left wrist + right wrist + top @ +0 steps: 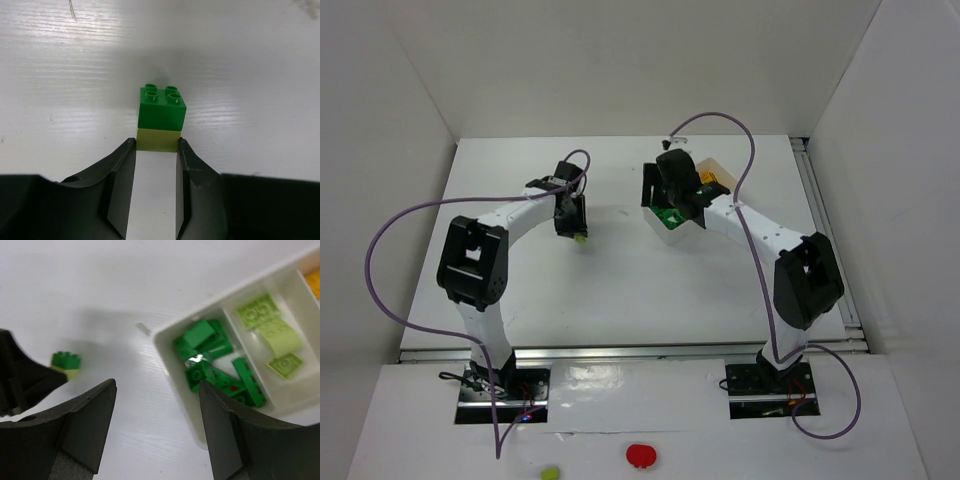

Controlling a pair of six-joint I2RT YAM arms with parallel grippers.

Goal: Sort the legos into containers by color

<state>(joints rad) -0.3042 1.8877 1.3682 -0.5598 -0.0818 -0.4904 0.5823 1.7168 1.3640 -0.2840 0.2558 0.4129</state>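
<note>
My left gripper is shut on a pale lime-green lego that has a dark green lego stuck on its far end, low over the table. The top view shows this gripper left of centre. The pair also shows in the right wrist view. The white tray holds several dark green legos in one compartment, pale lime ones in the middle and orange-yellow ones in the far one. My right gripper is open and empty, above the tray's near-left corner.
A flat red round thing and a lime piece lie on the near shelf in front of the arm bases. White walls enclose the table on the left, back and right. A rail runs along the right edge.
</note>
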